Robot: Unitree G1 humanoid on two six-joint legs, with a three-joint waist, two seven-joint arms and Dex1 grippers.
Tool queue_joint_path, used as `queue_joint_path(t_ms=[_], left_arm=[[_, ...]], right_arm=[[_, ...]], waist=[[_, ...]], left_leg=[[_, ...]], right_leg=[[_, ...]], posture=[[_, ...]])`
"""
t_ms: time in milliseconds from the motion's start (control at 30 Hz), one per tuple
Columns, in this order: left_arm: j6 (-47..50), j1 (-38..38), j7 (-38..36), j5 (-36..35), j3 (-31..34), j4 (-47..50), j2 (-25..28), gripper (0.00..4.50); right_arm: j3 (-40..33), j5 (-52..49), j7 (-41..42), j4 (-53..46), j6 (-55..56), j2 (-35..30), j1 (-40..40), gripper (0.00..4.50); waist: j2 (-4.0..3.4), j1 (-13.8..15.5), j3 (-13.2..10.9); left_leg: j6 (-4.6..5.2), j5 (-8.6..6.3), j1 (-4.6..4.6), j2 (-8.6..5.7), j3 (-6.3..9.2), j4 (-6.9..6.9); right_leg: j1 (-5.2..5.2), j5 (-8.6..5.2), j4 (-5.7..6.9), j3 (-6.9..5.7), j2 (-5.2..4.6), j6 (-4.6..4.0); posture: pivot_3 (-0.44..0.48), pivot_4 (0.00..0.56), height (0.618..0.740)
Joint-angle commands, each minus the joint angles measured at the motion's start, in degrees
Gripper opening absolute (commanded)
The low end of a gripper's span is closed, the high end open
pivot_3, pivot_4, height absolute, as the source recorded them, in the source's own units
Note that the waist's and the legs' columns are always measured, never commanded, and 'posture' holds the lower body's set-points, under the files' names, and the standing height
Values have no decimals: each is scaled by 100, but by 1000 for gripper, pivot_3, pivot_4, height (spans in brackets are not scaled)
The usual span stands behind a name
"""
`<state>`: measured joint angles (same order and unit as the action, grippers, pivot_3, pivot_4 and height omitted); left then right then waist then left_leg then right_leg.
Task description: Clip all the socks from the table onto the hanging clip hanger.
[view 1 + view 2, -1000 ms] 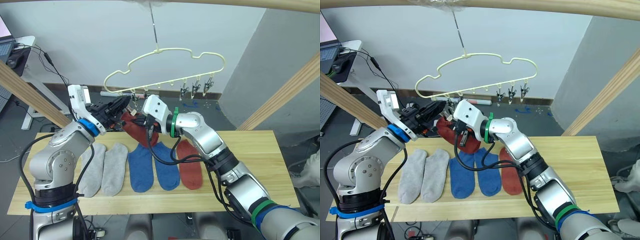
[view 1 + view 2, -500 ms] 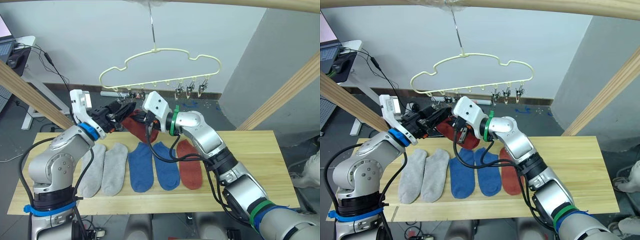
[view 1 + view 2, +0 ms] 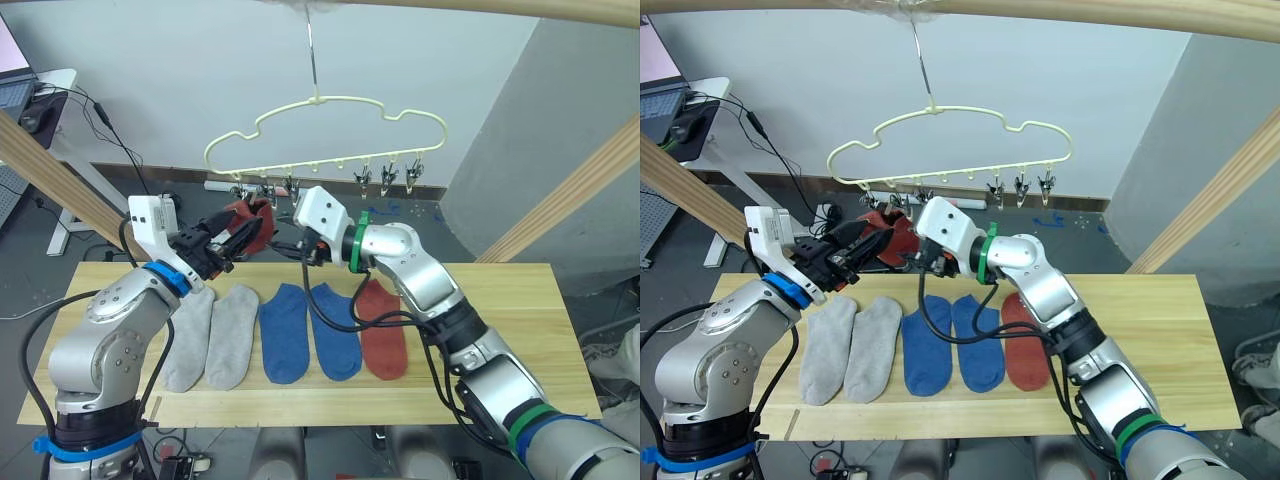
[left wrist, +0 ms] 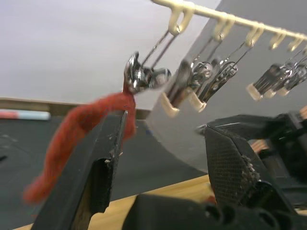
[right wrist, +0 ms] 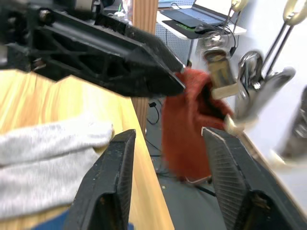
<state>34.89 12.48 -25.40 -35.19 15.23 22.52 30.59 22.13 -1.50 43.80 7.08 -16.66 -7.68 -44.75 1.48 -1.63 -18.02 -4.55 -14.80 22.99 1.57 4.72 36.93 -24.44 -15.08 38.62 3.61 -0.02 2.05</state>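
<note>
As seen from the head views, one rust-red sock (image 3: 250,218) hangs at the left end of the clip hanger (image 3: 330,135), just ahead of the left gripper (image 3: 243,237), with the right gripper (image 3: 290,243) close beside it. Five socks (image 3: 285,330) lie flat on the worktop (image 3: 500,330) below both grippers.

Left wrist view: the sock is seen pinched in a metal clip (image 4: 139,76) just beyond the gripper's tips; the left gripper's jaws stand apart, one finger (image 4: 103,158) touching the cloth.

Right wrist view: jaws are likewise spread, holding nothing, the sock between and beyond them.

Judgement: the clip's bite should be confirmed before withdrawal, and both grippers backed straight off so the hanger is not set swinging. Open room lies below and toward the worktop's right end; neighbouring clips crowd close.
</note>
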Motion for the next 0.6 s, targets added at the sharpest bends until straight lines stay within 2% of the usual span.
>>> queue_joint_path(t_ms=[33,233,400,500,600], left_arm=[[-970,-127,27,852,-464,288,-88,2912],[-2499,-106,405,2055,-940,-259,-654,2912],[-3112,-70,493,2328,-1007,-653,-1003,2912],[-3291,-76,512,2375,-989,-764,-1100,2290],[-3443,-58,540,2467,-1016,-852,-1144,1328]], right_arm=[[-111,-153,238,-961,-245,-316,204,2362],[-431,-546,277,-2127,-1053,-839,659,2362],[-820,-852,175,-2719,-1521,-1130,884,2362],[-975,-939,115,-2883,-1659,-1259,953,2408],[-1111,-1060,96,-3021,-1778,-1408,1013,2408]], waist=[[-1,0,-1],[-1,-17,-2],[0,-23,-5],[3,-20,-7],[4,-23,-12]], left_leg=[[0,0,0,0,-2,0],[1,0,-2,3,-3,0],[2,-1,-2,4,-5,1],[2,-1,-1,0,-8,2],[3,-1,-2,0,-8,1]], right_leg=[[0,0,0,2,-1,0],[1,0,0,5,-1,0],[1,0,1,7,4,1],[1,-1,0,9,4,1],[1,-1,0,9,4,1]], posture=[[36,319,735],[25,325,735],[7,331,735],[1,334,735],[-6,334,735]])
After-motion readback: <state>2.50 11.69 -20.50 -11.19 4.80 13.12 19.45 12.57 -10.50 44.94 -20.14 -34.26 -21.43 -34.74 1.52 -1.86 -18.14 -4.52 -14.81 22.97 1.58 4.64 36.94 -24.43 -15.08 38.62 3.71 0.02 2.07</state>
